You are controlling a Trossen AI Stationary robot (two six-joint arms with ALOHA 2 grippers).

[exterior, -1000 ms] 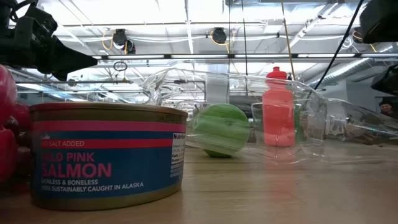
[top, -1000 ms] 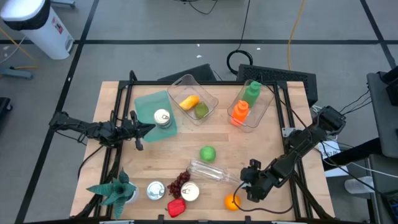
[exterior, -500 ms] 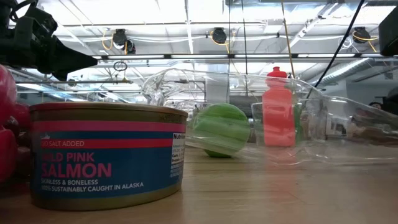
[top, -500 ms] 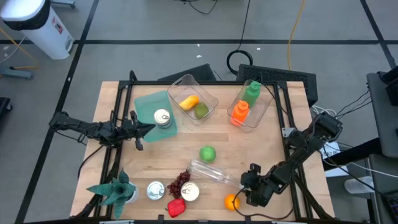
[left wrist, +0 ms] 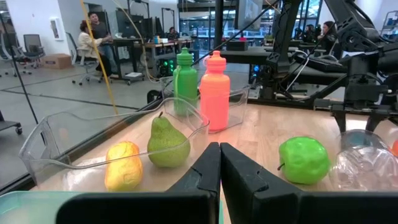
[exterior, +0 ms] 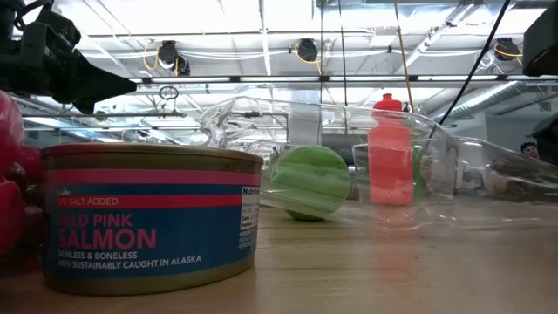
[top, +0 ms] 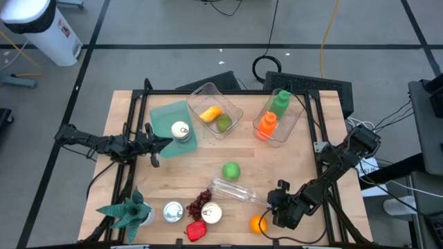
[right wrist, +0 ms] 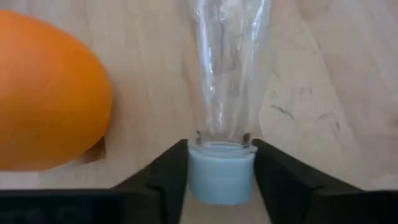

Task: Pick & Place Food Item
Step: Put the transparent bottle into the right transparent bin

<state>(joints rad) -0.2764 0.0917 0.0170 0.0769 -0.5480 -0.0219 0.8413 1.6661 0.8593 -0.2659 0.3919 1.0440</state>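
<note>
A clear plastic bottle [top: 235, 190] lies on its side near the table's near edge, its pale cap pointing at my right gripper [top: 268, 205]. An orange [top: 257, 225] rests on the table just nearside of that gripper and fills one side of the right wrist view [right wrist: 50, 93]. The right gripper is closing on the bottle's cap. A green apple [top: 231, 170] sits mid-table. My left gripper [top: 166, 143] is shut and hovers at the table's left by the teal board [top: 166, 114], touching nothing. My right gripper has the bottle's pale cap [right wrist: 222, 171] between its two fingers [right wrist: 168, 180], one on each side. The fingers slant steeply down from the table's right, pointing along the bottle. The bottle lies flat on the table.
One clear bin [top: 214, 111] holds a lemon and a pear. Another clear bin [top: 280, 114] holds a green and an orange bottle. A can stands on the teal board. Cans, grapes [top: 201, 203], a red pepper [top: 196, 230] and a plant [top: 128, 211] crowd the near left.
My right arm has shifted slightly toward the table's near edge, bringing its gripper closer to the orange. The bottle, the orange and the left arm have stayed in place.
</note>
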